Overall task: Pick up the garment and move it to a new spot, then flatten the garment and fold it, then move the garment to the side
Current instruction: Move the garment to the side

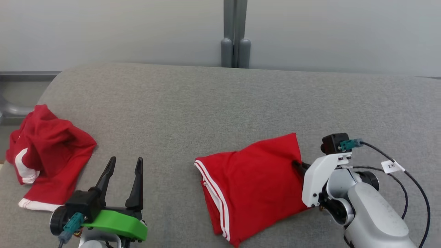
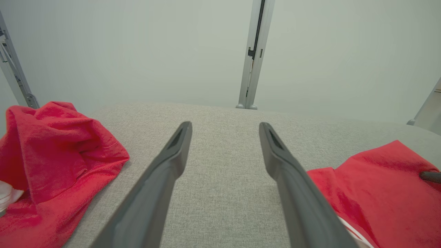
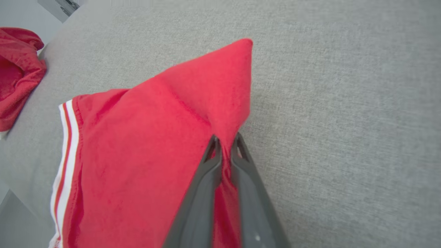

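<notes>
Far to the left of the folded garment (image 1: 251, 182), a crumpled garment (image 1: 48, 155) of the same red is lying in a heap at the edge of the grey surface (image 1: 206, 103), probably parked there to keep the working area free. Between that heap and the folded garment, the left gripper (image 1: 125, 160) is hovering with its fingers spread wide and holding nothing. It is likely waiting clear so the other arm is working unhindered. The folded garment itself is lying flat on the surface toward the near edge, with white stripes (image 1: 215, 193) running down its left side. It is already looking like a compact block, so I am judging the move to the side to be the step in hand. At the folded garment's right edge the right gripper (image 3: 225, 143) is sitting low, its fingers pressed together on a pinch of red cloth, a hold suiting a sideways drag or lift. Further right of the folded garment a small paper tag (image 1: 392, 166) is dangling; a "2" is showing on it and little else is legible. No brand is showing on either garment.
</notes>
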{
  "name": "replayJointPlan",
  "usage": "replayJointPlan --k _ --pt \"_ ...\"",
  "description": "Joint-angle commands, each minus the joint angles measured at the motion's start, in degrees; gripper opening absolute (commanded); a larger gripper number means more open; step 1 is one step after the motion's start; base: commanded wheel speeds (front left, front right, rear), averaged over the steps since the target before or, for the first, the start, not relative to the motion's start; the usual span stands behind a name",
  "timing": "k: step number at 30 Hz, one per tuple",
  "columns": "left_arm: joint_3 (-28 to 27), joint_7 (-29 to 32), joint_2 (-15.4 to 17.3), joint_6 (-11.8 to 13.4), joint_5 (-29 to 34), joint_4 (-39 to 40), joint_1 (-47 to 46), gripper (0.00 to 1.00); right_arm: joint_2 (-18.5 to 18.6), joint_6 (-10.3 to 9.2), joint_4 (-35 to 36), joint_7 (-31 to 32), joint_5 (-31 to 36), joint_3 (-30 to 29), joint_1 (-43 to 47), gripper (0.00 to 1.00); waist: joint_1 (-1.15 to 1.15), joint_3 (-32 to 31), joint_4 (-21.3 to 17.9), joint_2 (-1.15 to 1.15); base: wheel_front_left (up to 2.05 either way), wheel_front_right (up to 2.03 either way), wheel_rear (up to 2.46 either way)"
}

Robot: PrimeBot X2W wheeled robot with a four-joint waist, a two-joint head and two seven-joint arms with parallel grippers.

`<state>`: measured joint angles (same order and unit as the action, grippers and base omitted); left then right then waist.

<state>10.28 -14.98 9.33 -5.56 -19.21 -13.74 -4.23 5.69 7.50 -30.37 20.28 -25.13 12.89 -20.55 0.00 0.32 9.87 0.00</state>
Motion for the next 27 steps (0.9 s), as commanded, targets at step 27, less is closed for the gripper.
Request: replayJointPlan --k 27 --pt "6.8 0.6 1.5 -1.7 0.2 2.2 -10.6 1.0 5.0 -0.02 1.6 -5.3 -4.9 2.6 -13.1 0.0 0.0 11.4 -28.2 0.0 0.0 0.0 0.0"
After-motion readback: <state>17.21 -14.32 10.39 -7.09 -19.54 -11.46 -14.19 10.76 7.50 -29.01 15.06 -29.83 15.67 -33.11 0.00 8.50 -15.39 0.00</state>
